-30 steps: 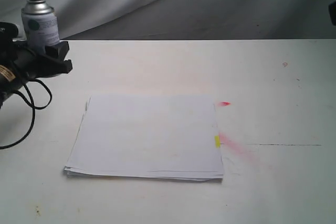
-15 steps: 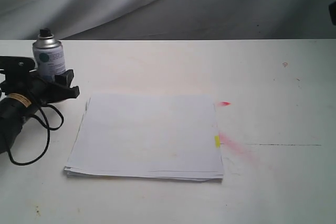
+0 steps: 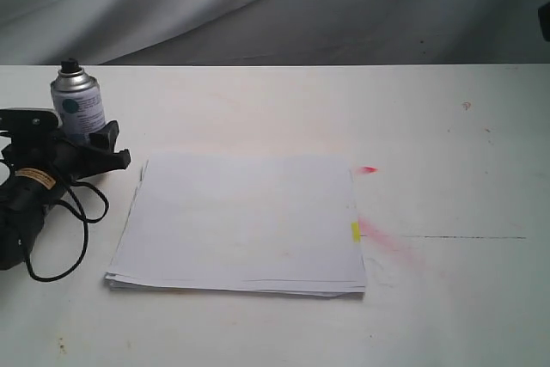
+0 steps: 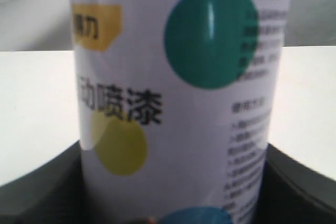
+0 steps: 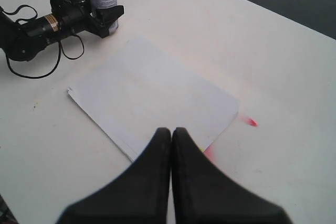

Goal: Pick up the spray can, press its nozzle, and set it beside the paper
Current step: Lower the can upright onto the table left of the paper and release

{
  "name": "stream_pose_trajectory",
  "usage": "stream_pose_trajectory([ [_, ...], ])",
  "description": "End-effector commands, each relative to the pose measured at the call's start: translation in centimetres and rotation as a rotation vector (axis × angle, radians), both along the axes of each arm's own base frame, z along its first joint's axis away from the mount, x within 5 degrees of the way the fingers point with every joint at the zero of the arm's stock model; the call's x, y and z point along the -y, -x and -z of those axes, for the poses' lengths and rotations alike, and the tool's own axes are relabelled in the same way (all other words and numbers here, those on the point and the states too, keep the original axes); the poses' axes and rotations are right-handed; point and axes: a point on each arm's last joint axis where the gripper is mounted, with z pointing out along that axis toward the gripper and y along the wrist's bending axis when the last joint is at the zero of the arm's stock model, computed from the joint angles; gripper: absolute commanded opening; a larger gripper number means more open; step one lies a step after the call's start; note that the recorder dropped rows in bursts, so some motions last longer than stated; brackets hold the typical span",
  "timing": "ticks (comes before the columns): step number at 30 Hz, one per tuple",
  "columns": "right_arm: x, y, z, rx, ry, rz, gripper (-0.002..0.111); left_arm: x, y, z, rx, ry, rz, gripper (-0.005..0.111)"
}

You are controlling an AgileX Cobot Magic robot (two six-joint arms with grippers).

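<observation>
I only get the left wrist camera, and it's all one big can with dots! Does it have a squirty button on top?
Observer: Yes. The spray can has a small black nozzle on top, and nothing is pressing it.
Operator: Where's the paper? I can't see any!
Observer: In the exterior view the paper lies flat on the table, to the right of the spray can and nearer the camera, not touching it.
</observation>
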Motion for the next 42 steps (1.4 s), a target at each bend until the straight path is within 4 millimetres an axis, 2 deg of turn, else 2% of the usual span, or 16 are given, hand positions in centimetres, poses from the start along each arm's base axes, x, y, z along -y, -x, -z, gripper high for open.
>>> stream_pose_trajectory([
  [1, 0.03, -0.06, 0.22, -0.01, 0.001, 0.0, 0.0, -0.16, -0.19, 0.41, 0.03, 0.007, -0.02, 0.0],
  [4, 0.03, -0.06, 0.22, -0.01, 0.001, 0.0, 0.0, -0.15, -0.39, 0.95, 0.023, 0.007, -0.02, 0.0],
  [14, 0.0, -0.05, 0.2, -0.01, -0.003, -0.001, 0.0, -0.15, -0.43, 0.98, 0.023, 0.007, -0.02, 0.0],
  [17, 0.0, -0.05, 0.2, -0.01, -0.003, -0.001, 0.0, -0.15, -0.43, 0.98, 0.023, 0.007, -0.02, 0.003],
  [20, 0.0, -0.05, 0.2, -0.01, -0.003, -0.001, 0.0, -0.15, -0.43, 0.98, 0.023, 0.007, -0.02, 0.015],
  [25, 0.0, -0.05, 0.2, -0.01, -0.003, -0.001, 0.0, -0.05, -0.42, 0.98, 0.022, 0.01, -0.01, 0.051],
  [26, 0.0, -0.05, 0.2, -0.01, -0.003, -0.001, 0.0, -0.05, -0.42, 0.98, 0.021, 0.02, -0.012, 0.055],
  [32, 0.0, -0.05, 0.2, -0.01, -0.003, -0.001, 0.0, -0.05, -0.42, 0.98, 0.02, 0.032, -0.015, 0.066],
  [36, 0.0, -0.05, 0.2, -0.01, -0.003, -0.001, 0.0, -0.05, -0.42, 0.98, 0.019, 0.04, -0.017, 0.078],
  [42, 0.0, -0.05, 0.2, -0.01, -0.003, -0.001, 0.0, -0.05, -0.42, 0.98, 0.019, 0.04, -0.017, 0.08],
])
